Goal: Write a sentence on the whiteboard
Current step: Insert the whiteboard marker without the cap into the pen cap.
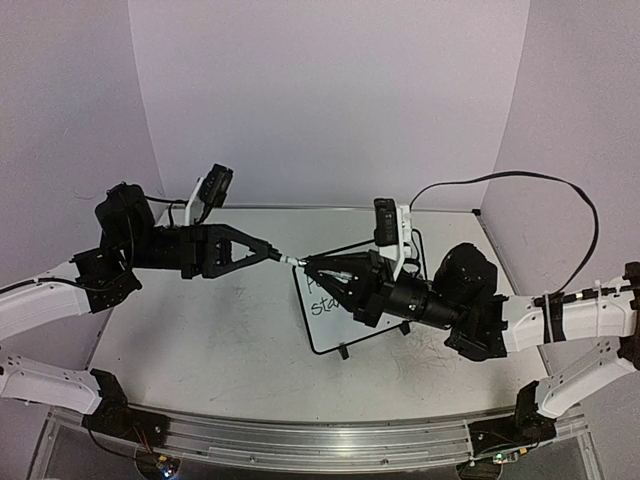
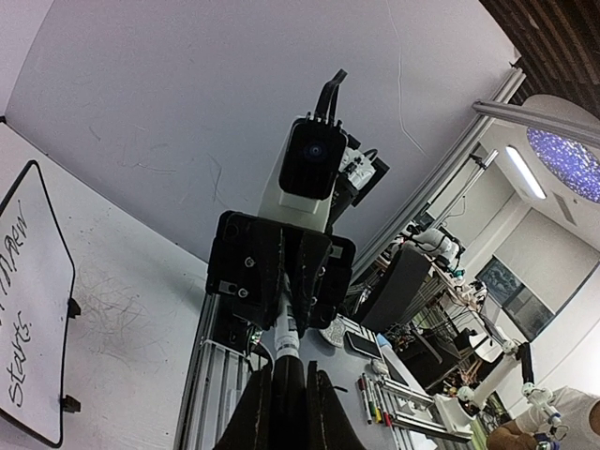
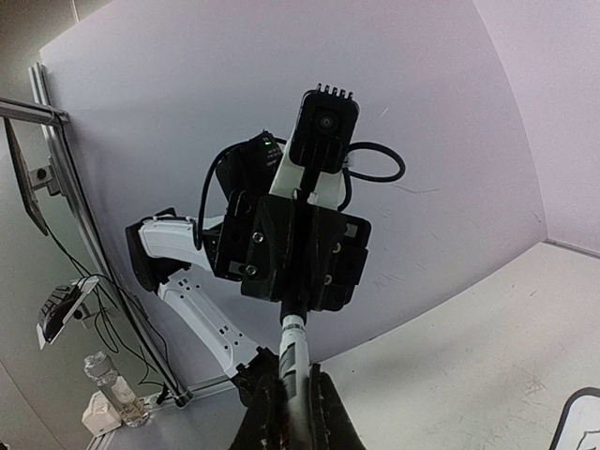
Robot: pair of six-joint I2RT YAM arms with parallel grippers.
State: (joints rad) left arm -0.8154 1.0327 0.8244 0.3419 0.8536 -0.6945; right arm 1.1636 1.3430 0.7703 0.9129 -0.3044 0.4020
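- Arms reach in from the near edge of the table [image 1: 200, 345] and meet over its middle.
- Just right of centre lies the whiteboard [image 1: 330, 332], its long axis roughly along that near edge, with the right end skewed toward the far edge.
- On it we read the sentence [image 2: 19, 361], two lines along that axis ending in a full stop. We judge the writing done.
- Over the board's far-left corner, the left gripper [image 1: 268, 254] and right gripper [image 1: 314, 266] both pinch one marker [image 1: 290, 259], which lies left-to-right between them. We cannot tell which end is the tip.
- We judge that only capping it and setting it down remain.
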